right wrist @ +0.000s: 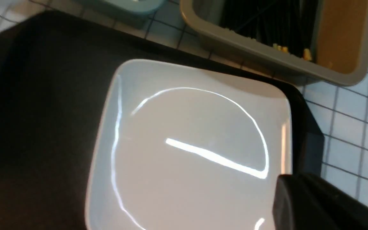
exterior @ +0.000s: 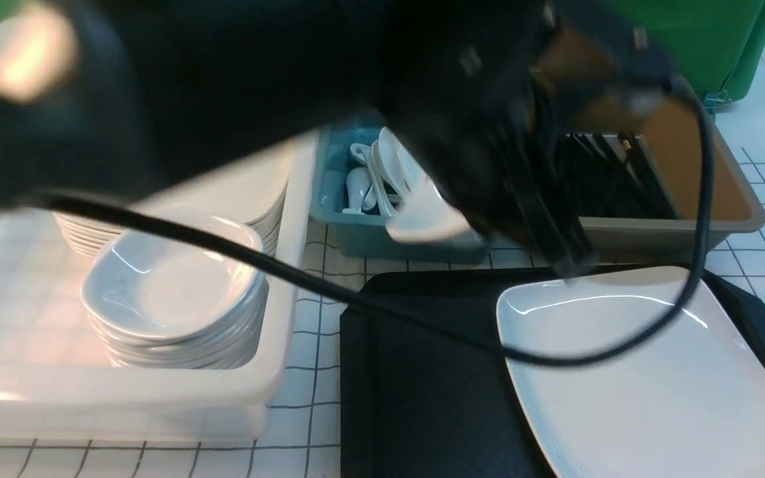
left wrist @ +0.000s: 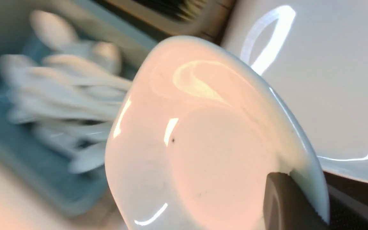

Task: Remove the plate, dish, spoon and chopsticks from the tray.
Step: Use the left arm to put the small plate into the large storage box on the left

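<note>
A black tray (exterior: 422, 398) lies at the near edge of the worktop (exterior: 316, 372), and a big white plate (exterior: 635, 398) fills its right half. Behind it stand a teal tub (exterior: 369, 244) with white spoons (exterior: 362, 186) and a brown tub (exterior: 721, 192) with black chopsticks (exterior: 615, 179). Toward the left edge a white tub (exterior: 123, 398) holds stacks of small dishes (exterior: 170, 285). A blurred dark arm (exterior: 289, 79) crosses above, a small white dish (exterior: 429, 222) under it, over the teal tub's near rim.

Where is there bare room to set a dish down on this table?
Free: the tray's left half, between its left rim and the plate; the white tub's floor left of the small-dish stack. Crowded: the teal tub is full of spoons, the brown tub of chopsticks, and the plate fills the tray's right half.
</note>
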Controlling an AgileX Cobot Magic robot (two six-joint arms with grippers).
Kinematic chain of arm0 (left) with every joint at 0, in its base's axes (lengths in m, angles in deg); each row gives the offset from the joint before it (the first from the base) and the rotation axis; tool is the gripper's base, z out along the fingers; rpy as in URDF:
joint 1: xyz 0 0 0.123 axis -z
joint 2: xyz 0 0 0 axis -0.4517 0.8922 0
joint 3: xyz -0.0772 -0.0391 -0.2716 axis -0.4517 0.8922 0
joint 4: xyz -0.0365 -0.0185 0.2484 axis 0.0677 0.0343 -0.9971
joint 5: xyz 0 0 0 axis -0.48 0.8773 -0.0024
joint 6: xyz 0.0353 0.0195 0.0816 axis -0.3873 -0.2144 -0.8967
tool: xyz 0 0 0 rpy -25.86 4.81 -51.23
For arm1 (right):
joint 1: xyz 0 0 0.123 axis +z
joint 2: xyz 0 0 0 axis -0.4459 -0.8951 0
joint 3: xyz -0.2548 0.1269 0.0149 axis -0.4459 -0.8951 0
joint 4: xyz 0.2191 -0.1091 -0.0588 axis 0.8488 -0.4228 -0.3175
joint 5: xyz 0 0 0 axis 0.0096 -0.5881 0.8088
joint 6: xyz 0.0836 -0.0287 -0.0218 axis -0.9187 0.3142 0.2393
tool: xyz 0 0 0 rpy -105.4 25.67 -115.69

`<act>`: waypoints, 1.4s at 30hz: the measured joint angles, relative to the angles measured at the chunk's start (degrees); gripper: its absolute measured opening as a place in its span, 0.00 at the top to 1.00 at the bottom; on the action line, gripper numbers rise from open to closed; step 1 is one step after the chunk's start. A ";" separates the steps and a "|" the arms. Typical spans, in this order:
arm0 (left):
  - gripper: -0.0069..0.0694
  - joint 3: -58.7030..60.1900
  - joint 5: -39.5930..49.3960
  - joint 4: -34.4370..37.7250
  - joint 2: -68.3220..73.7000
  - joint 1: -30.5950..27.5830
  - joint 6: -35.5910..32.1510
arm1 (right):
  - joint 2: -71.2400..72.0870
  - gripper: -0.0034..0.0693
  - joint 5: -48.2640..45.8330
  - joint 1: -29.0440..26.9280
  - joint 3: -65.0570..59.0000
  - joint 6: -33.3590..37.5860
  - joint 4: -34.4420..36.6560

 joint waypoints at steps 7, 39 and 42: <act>0.88 2.86 7.69 -3.54 -8.64 -8.98 9.31 | -0.18 0.93 -0.67 0.00 4.34 20.92 31.15; 0.38 19.72 8.03 5.63 -9.33 -21.54 8.81 | -19.65 0.94 -12.84 19.52 32.52 13.59 17.79; 0.28 16.65 8.21 5.63 -10.37 -21.54 8.81 | -19.45 0.94 -13.05 19.52 32.52 12.31 14.86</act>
